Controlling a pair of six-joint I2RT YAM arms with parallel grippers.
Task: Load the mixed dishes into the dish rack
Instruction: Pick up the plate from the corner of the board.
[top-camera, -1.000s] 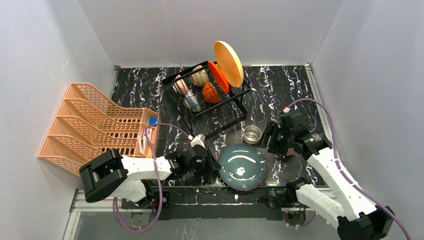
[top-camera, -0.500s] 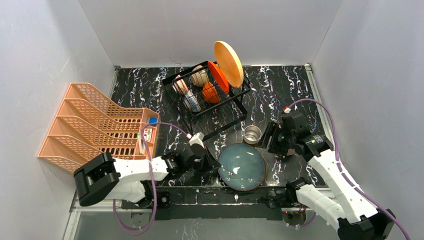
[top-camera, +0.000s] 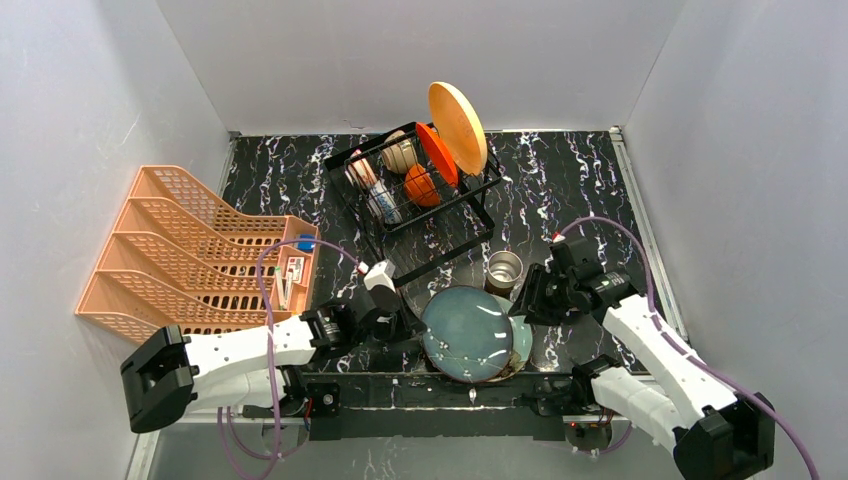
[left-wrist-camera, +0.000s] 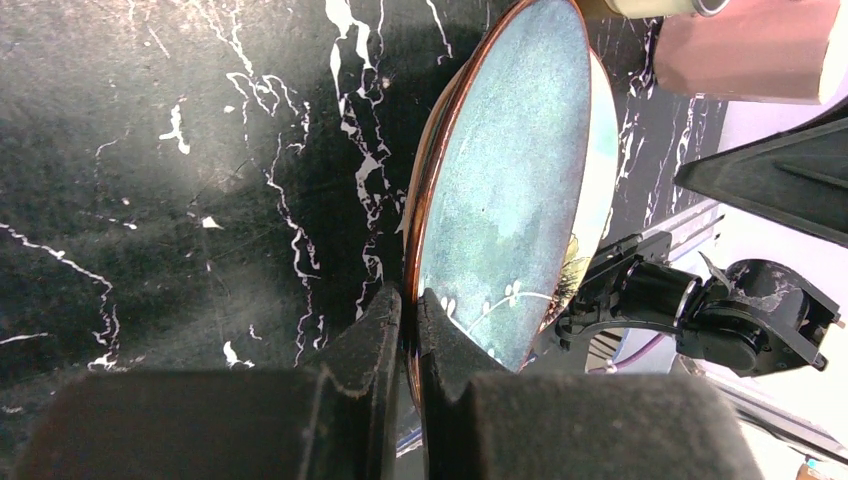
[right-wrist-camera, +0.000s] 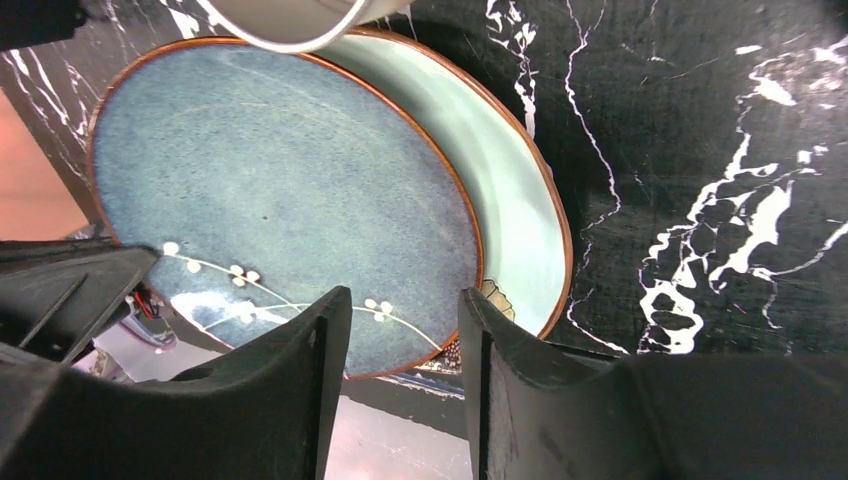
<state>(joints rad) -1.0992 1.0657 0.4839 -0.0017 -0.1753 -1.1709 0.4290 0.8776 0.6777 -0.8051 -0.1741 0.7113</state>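
Since the earlier frames the blue plate (top-camera: 468, 330) has shifted left along the near edge of the desk (top-camera: 570, 180), uncovering part of a green plate (top-camera: 519, 340) under its right side; the left arm (top-camera: 250, 348) has drawn back leftward with it; the right arm (top-camera: 650, 335) has moved in toward the plate's right rim.

Left jaws: pressed together on the left rim of the blue plate, one finger on each face; the left wrist view shows the rim pinched between the tips and the plate tilted up off the desk on that side.

Right jaws: spread, nothing between the pads; the right wrist view shows the fingers (right-wrist-camera: 320, 390) hanging over the right rim of the blue plate; whether they touch it cannot be told.

Blue plate: near edge of the desk, at its middle, between the two arms; it overlaps the green plate, which shows as a crescent along its right side.

Cup (top-camera: 505, 270): upright on the desk, just beyond the far rim of the blue plate, close to the right jaws.

Rack (top-camera: 440, 247): far middle of the desk; a yellow plate (top-camera: 457, 127) and a red plate (top-camera: 437, 152) stand on edge at its right end; bowls (top-camera: 400, 155) sit in its left part.

Orange rack (top-camera: 190, 250): left edge of the desk, well apart from the plates.
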